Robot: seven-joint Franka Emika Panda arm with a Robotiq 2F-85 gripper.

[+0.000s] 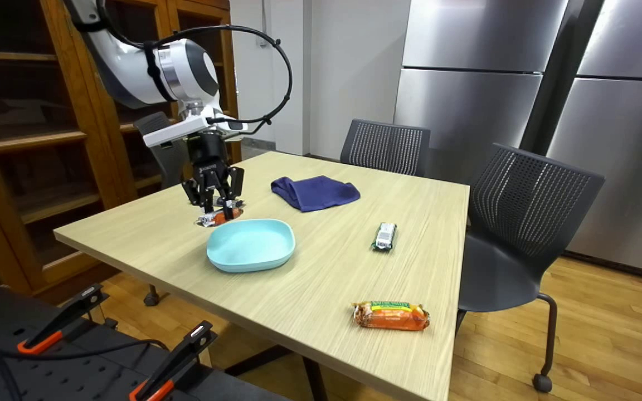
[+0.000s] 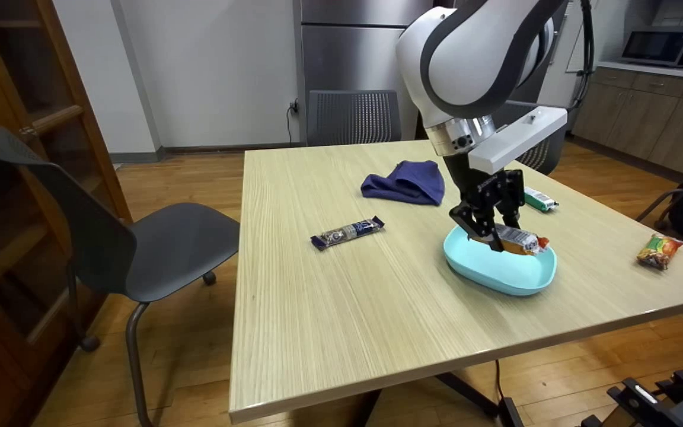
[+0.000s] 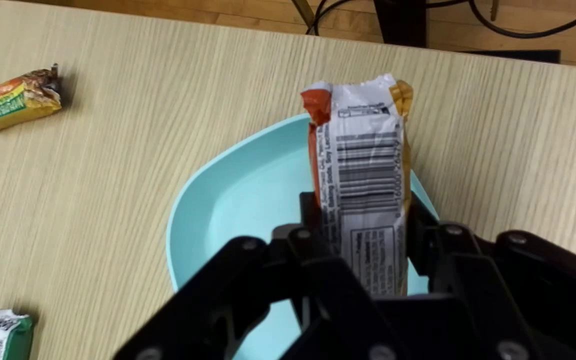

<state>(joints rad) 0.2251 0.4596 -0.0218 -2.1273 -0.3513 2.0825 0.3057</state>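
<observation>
Pincer (image 3: 362, 212) clamps a wrapped bar (image 3: 367, 172); turquoise dish (image 3: 253, 200) below

Glossy plastic wrapper (image 3: 363, 165), smooth matt dish (image 1: 251, 245)

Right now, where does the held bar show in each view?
In an exterior view: held bar left of centre, about mid-height.
In an exterior view: held bar right of centre, just below mid-height.
Wrist view: held bar right of centre.
Shared landmark: tray, in all three.
</observation>
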